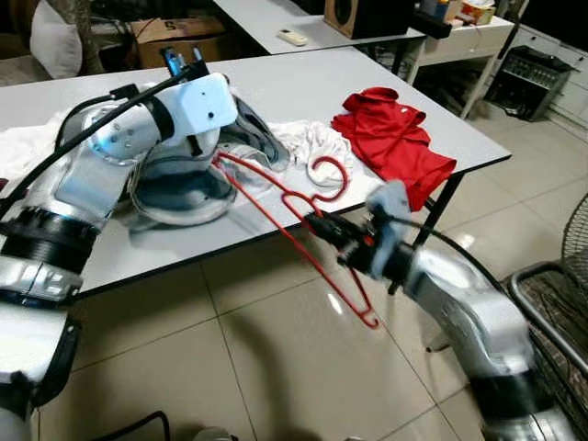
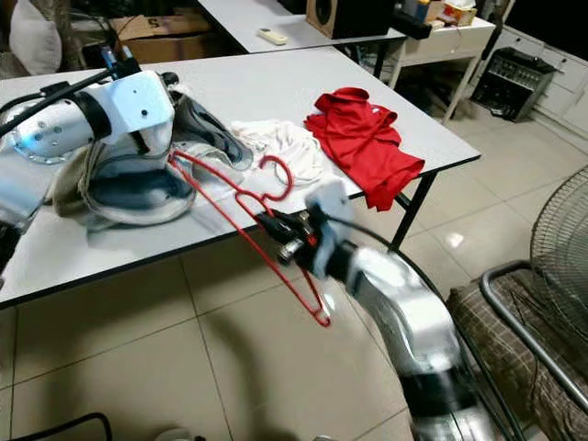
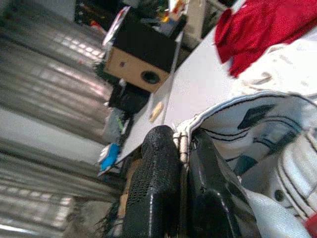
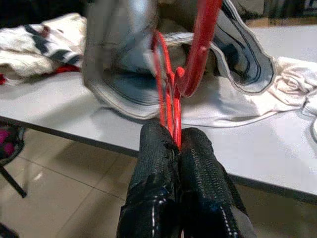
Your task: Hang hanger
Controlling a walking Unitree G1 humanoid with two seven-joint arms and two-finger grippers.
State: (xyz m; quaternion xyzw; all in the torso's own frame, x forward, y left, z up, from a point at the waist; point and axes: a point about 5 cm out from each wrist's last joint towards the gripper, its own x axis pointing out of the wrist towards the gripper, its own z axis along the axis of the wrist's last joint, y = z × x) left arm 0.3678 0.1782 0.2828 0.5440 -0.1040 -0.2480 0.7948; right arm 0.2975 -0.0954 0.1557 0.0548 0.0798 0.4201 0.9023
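Eye views — the right pincer (image 1: 317, 223) is clamped on a thin red wire hanger (image 1: 303, 207) at the front edge of the white table (image 1: 303, 83); the hanger's far end reaches into a light blue-grey garment (image 1: 184, 179). A crumpled red shirt (image 1: 395, 138) lies well apart.

Left wrist view — left pincer (image 3: 181, 148) closed on the garment's white hem.

Right wrist view — black fingers (image 4: 158, 163) pinch the hanger's wire tight.

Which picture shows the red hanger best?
The left eye view: the whole red hanger shows, hook over the table, held by the right gripper. The right eye view shows it too; the right wrist view shows just the pinched wire.
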